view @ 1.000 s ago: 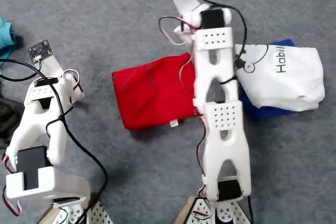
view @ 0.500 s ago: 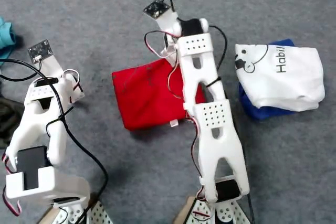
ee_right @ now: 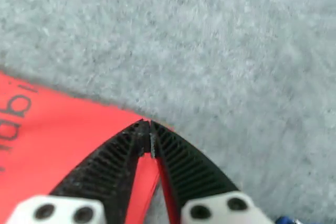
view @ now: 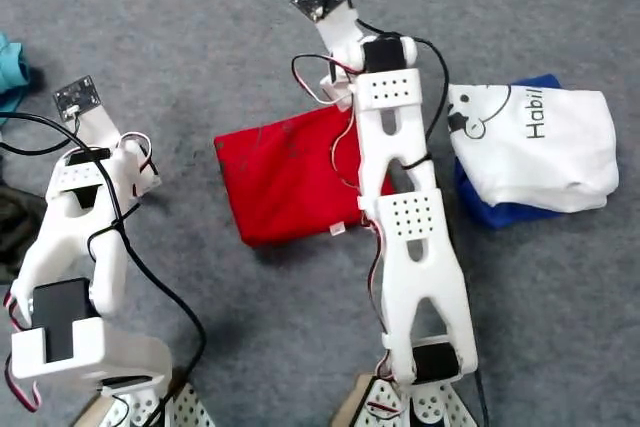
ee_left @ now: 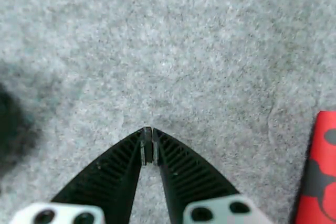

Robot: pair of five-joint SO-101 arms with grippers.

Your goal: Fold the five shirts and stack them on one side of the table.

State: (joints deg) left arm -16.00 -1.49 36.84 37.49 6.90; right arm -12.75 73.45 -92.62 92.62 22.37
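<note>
grey table [view: 200,37], red shirt [view: 280,177] crosswise, right claw [ee_right: 147,130] seemingly empty

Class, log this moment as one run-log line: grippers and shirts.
left gripper: shut, holding nothing | right gripper: shut, holding nothing, at red shirt edge | white shirt: folded on blue shirt

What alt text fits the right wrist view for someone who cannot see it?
The right gripper, jaws closed, is at the corner of a red shirt lying on the grey table. Red cloth shows between its black fingers.
</note>
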